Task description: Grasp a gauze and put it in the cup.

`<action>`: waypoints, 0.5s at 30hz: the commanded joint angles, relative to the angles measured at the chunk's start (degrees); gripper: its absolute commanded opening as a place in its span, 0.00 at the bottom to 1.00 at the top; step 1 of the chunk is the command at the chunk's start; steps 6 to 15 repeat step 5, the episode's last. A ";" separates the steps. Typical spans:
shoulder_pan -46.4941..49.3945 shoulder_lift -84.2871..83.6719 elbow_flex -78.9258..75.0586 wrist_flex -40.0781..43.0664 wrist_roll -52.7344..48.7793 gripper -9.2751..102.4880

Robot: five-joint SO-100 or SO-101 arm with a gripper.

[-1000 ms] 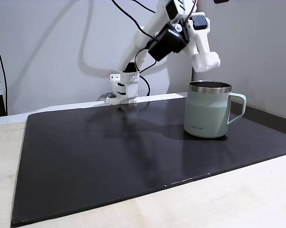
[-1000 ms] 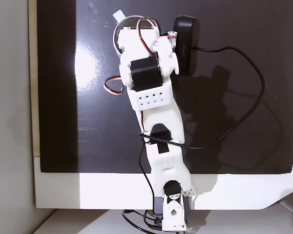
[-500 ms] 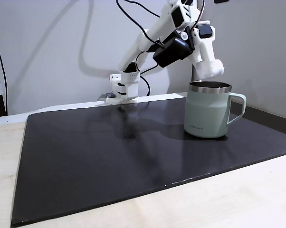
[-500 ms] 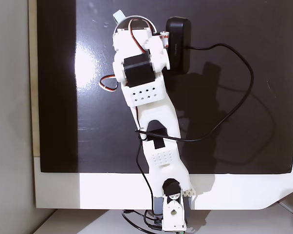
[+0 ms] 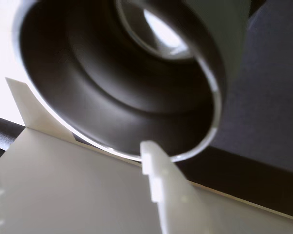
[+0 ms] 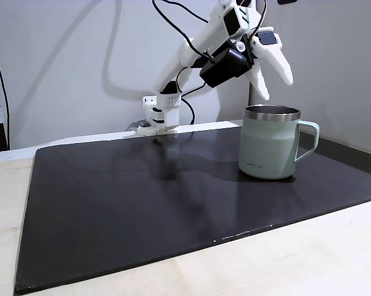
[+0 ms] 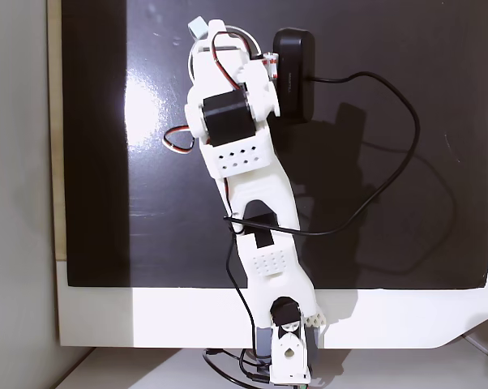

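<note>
In the side fixed view the hand [image 6: 273, 79] hangs just above the cup [image 6: 269, 142] at right of centre, and its fingers, together half a second ago, now stand spread apart with nothing between them. The gauze is not visible on the black mat [image 6: 142, 203]; likely it has dropped into the cup, though the wrist view of the cup's dark interior [image 5: 122, 83] does not confirm it.
</note>
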 commanded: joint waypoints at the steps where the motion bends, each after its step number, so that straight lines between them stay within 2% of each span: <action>1: -0.35 1.41 -3.08 0.44 0.00 0.36; 15: -0.44 1.58 -3.08 0.44 0.00 0.36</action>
